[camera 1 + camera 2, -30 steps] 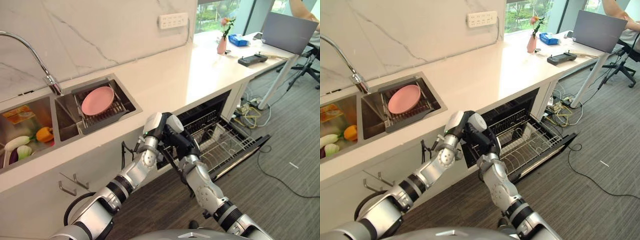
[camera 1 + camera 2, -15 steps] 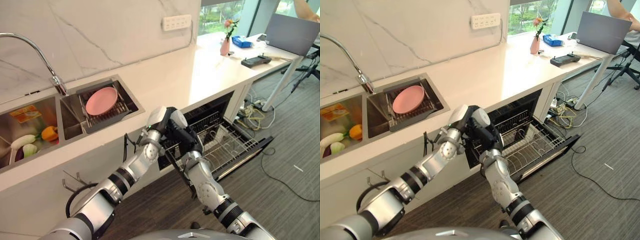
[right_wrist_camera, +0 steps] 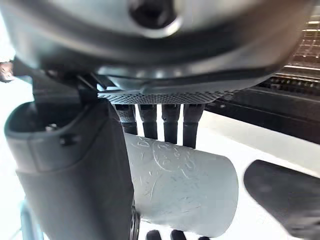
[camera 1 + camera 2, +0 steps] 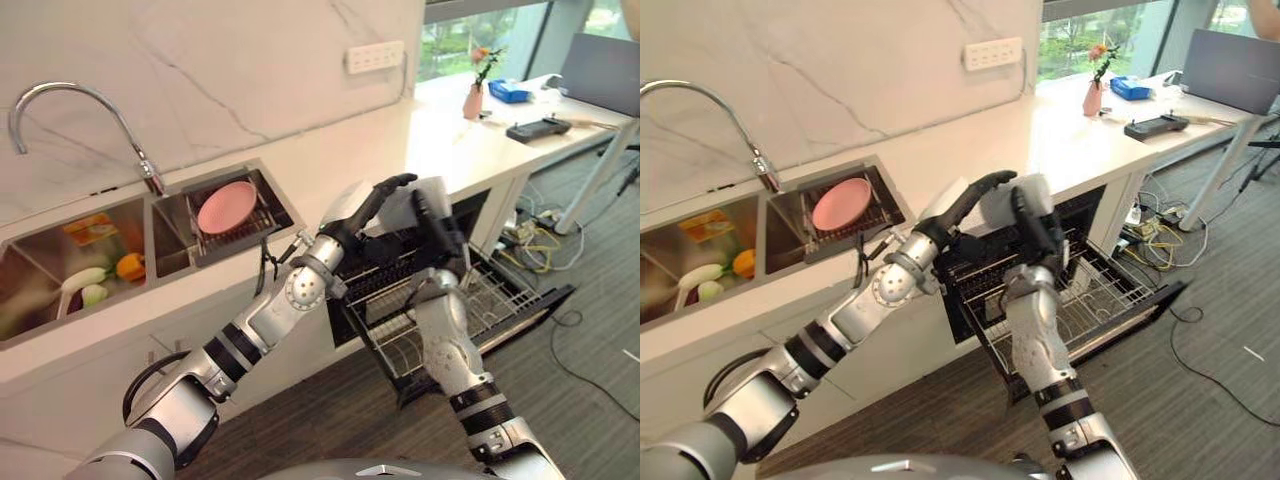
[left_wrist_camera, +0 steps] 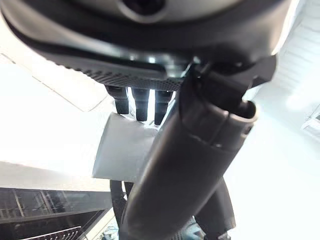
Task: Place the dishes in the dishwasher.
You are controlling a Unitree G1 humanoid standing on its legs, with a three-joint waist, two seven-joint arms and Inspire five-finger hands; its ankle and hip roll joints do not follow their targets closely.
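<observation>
Marble, steel and wire — mostly hard, polished surfaces.
The wall (image 4: 200, 60) at the upper left was glossy white marble with thin grey veins, and the counter (image 4: 440, 150) a smooth pale stone with a sheen. The sink (image 4: 60, 250) and curved tap (image 4: 90, 100) looked like brushed and polished metal. The pink plate (image 4: 226, 206) had a smooth, matt-looking glaze. The dishwasher rack (image 4: 500, 290) at lower right was thin coated wire — the floor (image 4: 590, 400) beneath looked like matt woodgrain.

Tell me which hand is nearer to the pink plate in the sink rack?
Left. The left hand is raised over the counter edge, right of the pink plate; the right hand is beyond it, above the dishwasher rack.
</observation>
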